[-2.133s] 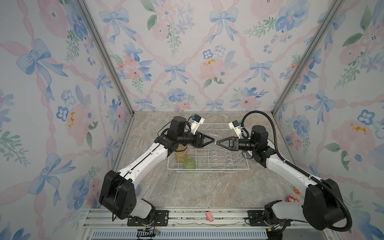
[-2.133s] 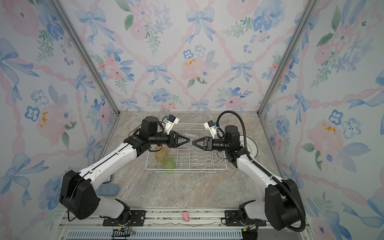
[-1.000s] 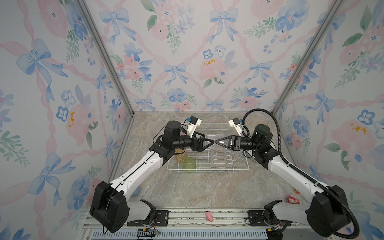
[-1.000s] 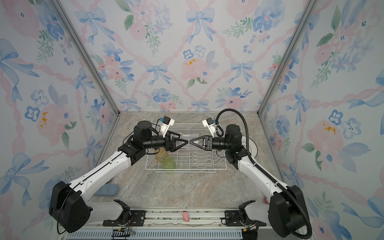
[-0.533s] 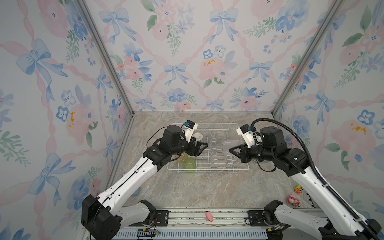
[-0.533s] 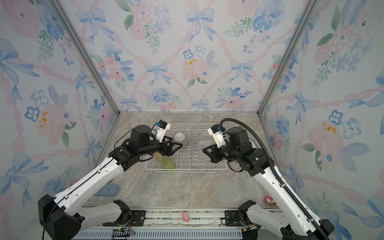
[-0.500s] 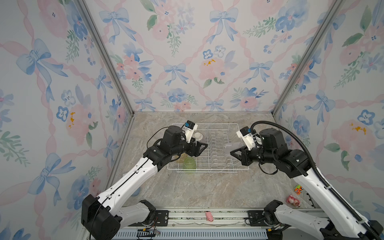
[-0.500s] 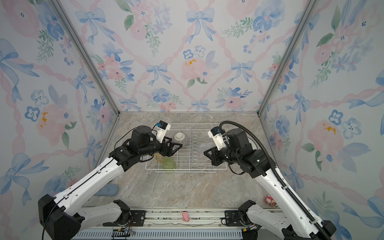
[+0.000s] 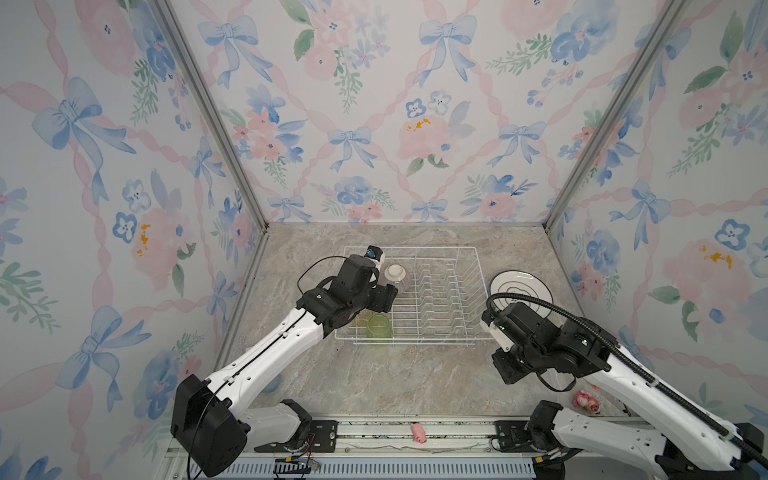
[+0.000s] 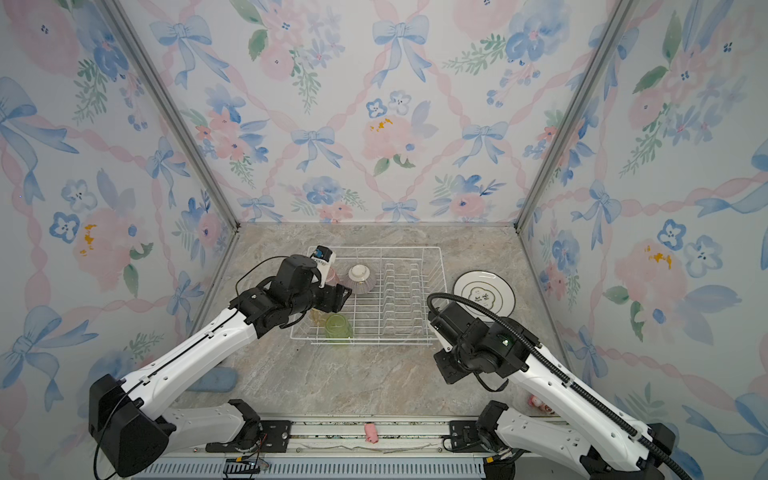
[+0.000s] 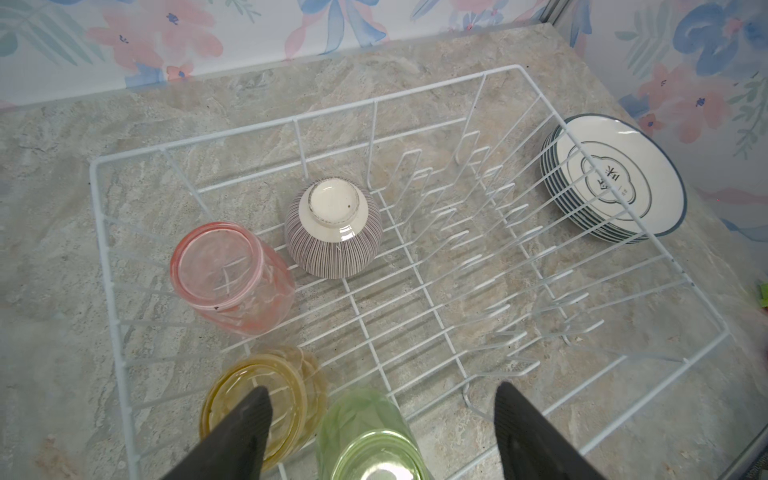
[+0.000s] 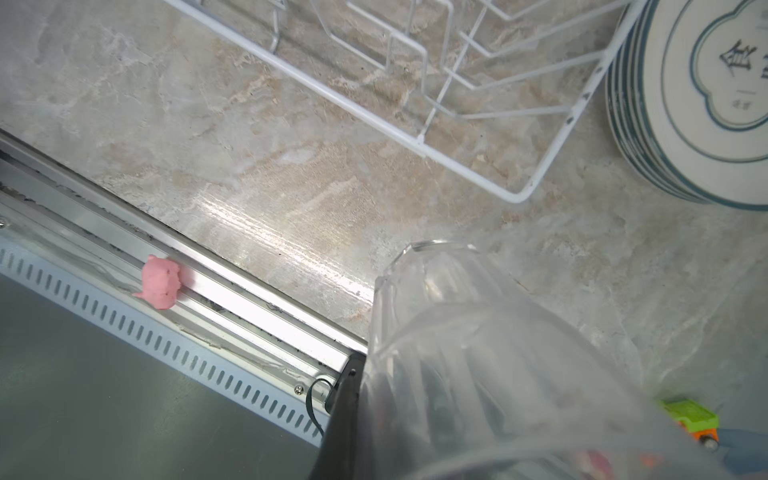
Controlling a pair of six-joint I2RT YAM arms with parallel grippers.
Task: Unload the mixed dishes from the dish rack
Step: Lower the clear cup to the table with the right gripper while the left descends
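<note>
Clamped on the clear glass (image 12: 478, 332) just off the rack's (image 11: 299, 118) five o'clock corner, my right gripper (image 12: 395, 382) should lower it clear of the plates (image 12: 706, 104), while my empty left gripper (image 11: 380, 390) gapes over the green glass (image 11: 365, 432).

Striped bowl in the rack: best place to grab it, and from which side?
Take the white foot, coming down from above. The striped bowl sits upside down in the dish rack, foot up; its body is wide and rounded, the foot a narrower raised ring, likely easier to pinch.
</note>
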